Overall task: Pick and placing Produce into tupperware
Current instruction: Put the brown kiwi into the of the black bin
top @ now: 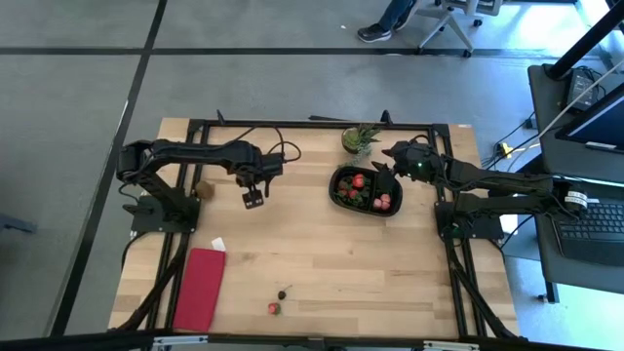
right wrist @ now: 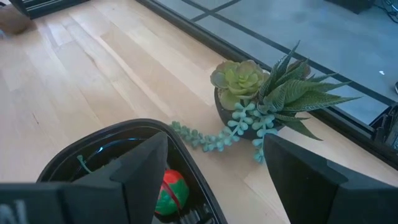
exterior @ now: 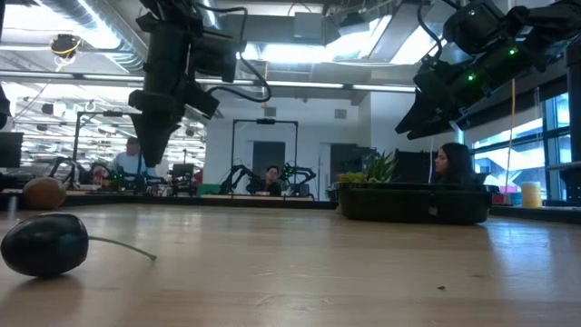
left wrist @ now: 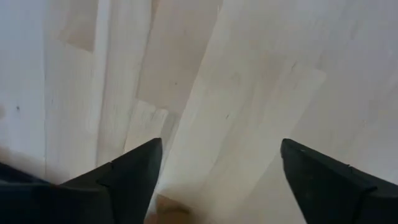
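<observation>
The black oval tupperware [top: 366,188] rests on the table right of centre and holds several red pieces; one red piece with green [right wrist: 171,190] shows in the right wrist view. Two loose pieces lie near the near edge, a dark berry [top: 283,292] and a red one [top: 274,308]. In the low view the dark berry [exterior: 45,243] lies with a thin stem. My left gripper [top: 253,198] hangs open over bare wood [left wrist: 221,149], empty. My right gripper [top: 388,156] is open and empty above the tupperware's far rim [right wrist: 214,140].
A potted succulent [top: 360,138] stands at the far edge just beyond the tupperware, close to my right gripper. A brown round thing [top: 204,189] lies by the left arm's base. A red cloth [top: 200,288] lies at the near left, with a small white scrap [top: 217,243] beside it.
</observation>
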Tool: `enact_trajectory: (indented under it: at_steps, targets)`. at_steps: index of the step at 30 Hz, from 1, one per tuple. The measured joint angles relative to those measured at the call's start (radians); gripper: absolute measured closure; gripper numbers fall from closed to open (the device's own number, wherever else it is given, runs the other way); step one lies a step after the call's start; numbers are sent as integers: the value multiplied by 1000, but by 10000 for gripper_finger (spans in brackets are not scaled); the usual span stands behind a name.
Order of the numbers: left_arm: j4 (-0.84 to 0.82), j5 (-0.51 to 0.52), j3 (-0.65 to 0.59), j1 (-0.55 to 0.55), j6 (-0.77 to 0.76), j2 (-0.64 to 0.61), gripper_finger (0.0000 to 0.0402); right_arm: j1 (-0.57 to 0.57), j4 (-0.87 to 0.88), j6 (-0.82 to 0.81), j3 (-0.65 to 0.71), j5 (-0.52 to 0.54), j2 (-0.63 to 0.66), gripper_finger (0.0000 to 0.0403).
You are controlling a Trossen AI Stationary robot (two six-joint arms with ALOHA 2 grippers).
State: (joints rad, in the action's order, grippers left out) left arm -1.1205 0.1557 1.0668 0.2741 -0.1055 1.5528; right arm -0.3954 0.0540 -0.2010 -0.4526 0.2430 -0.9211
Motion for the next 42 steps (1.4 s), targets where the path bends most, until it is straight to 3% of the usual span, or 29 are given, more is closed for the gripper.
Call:
enact_trajectory:
  at_steps: [6, 14, 20, 28, 34, 42]
  targets:
    - [-65, 0, 0, -20, -66, 0, 83, 0, 0, 1, 0, 0, 0, 135]
    - [-313, 11, 0, -8, -207, 0, 83, 0, -1, 4, 0, 0, 0, 135]
    - [-327, 46, 0, 50, -129, 0, 83, 0, -36, 25, 0, 1, 0, 135]
    - [-379, 32, -14, 151, -186, 0, 83, 0, -83, 26, 0, 1, 0, 135]
    - [-356, 44, -109, 191, -2, 0, 83, 0, -106, 26, 0, 1, 0, 135]
    - [-308, 42, -244, 248, 6, 1, 83, 0, -121, 23, 0, 1, 0, 135]
